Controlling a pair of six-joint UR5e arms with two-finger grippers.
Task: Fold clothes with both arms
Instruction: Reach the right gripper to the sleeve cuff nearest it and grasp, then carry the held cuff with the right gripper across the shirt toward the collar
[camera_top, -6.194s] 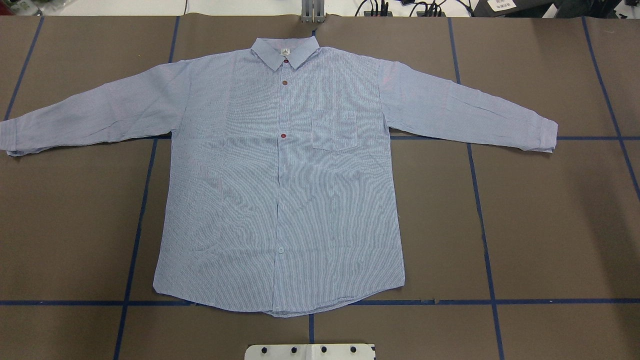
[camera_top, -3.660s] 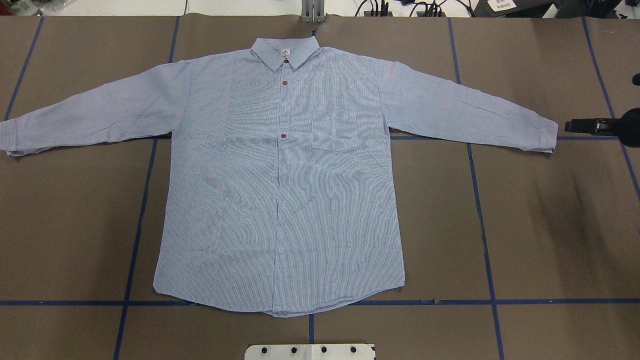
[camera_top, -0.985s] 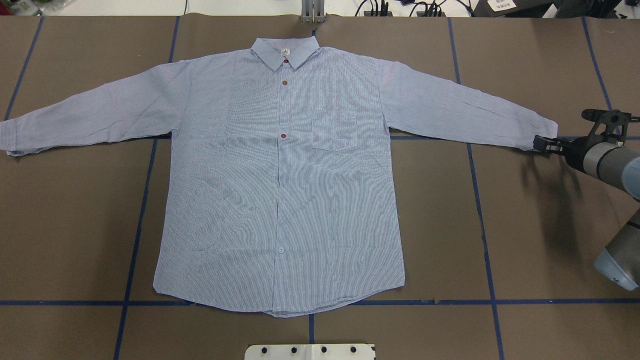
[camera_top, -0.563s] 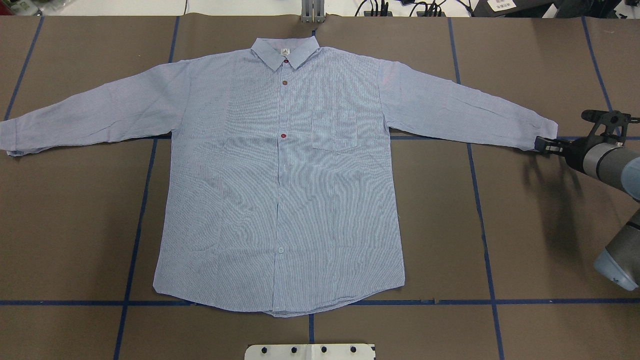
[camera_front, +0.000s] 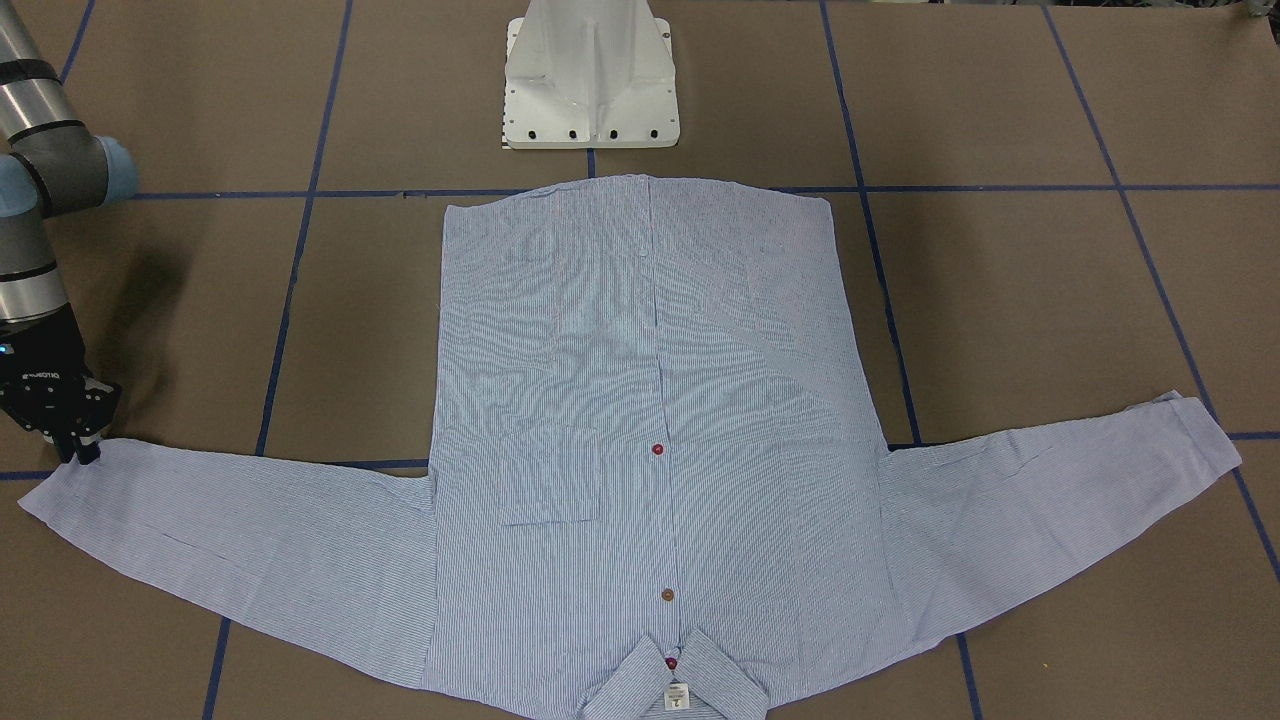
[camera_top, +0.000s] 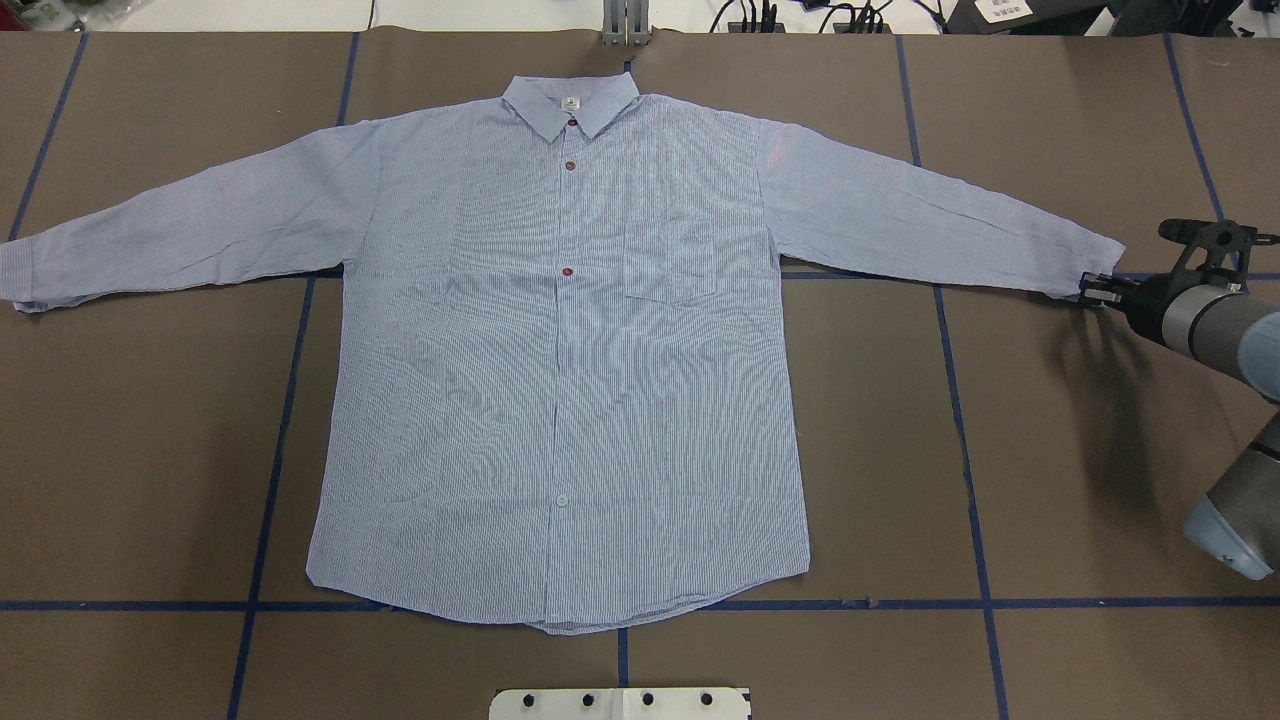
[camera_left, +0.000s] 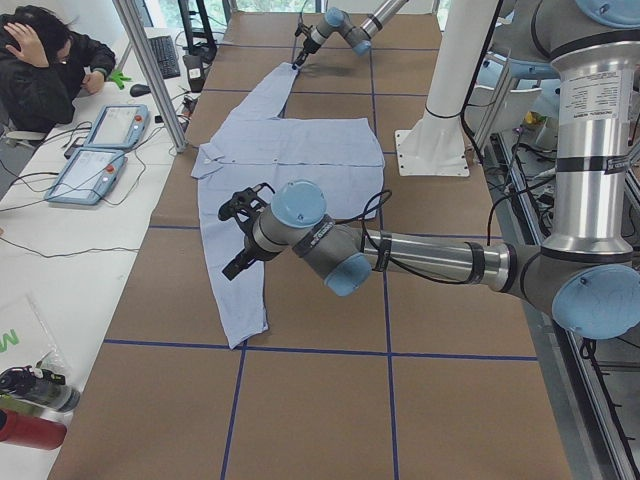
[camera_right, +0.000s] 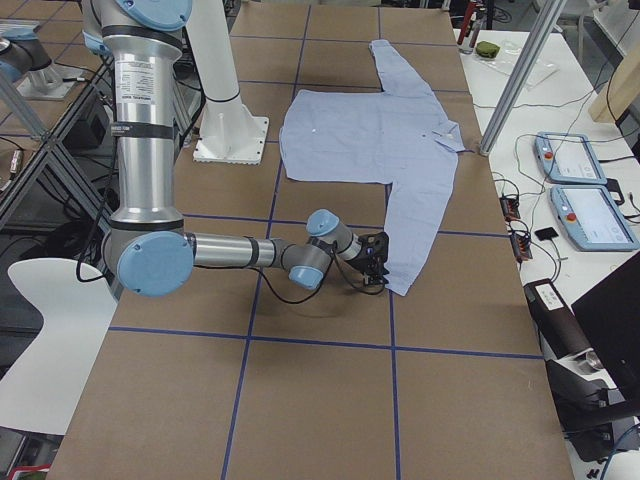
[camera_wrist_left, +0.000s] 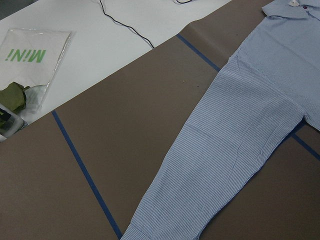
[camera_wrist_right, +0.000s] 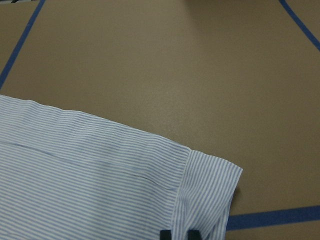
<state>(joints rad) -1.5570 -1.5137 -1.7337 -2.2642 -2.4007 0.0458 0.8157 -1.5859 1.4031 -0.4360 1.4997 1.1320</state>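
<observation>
The light blue striped shirt (camera_top: 560, 350) lies flat and face up, sleeves spread, collar at the far edge; it also shows in the front view (camera_front: 640, 400). My right gripper (camera_top: 1088, 288) is low at the near corner of the right sleeve's cuff (camera_wrist_right: 205, 185). In the right wrist view its fingertips (camera_wrist_right: 165, 234) stand close together with cuff cloth between them, so it is closing on the cuff. It also shows in the front view (camera_front: 82, 455). My left gripper (camera_left: 238, 240) hovers above the left sleeve (camera_wrist_left: 240, 125). It shows only in the left side view, so I cannot tell its state.
The white pedestal base (camera_front: 590, 80) stands at the near table edge behind the hem. Blue tape lines (camera_top: 970, 450) cross the brown table cover. An operator (camera_left: 40, 70) sits at a side desk with teach pendants (camera_left: 100, 150). A plastic bag (camera_wrist_left: 30, 55) lies beyond the table cover.
My right arm came in from the right edge and reached the right cuff. In the last half second the cuff's near corner was drawn in and slightly shifted at the gripper.
</observation>
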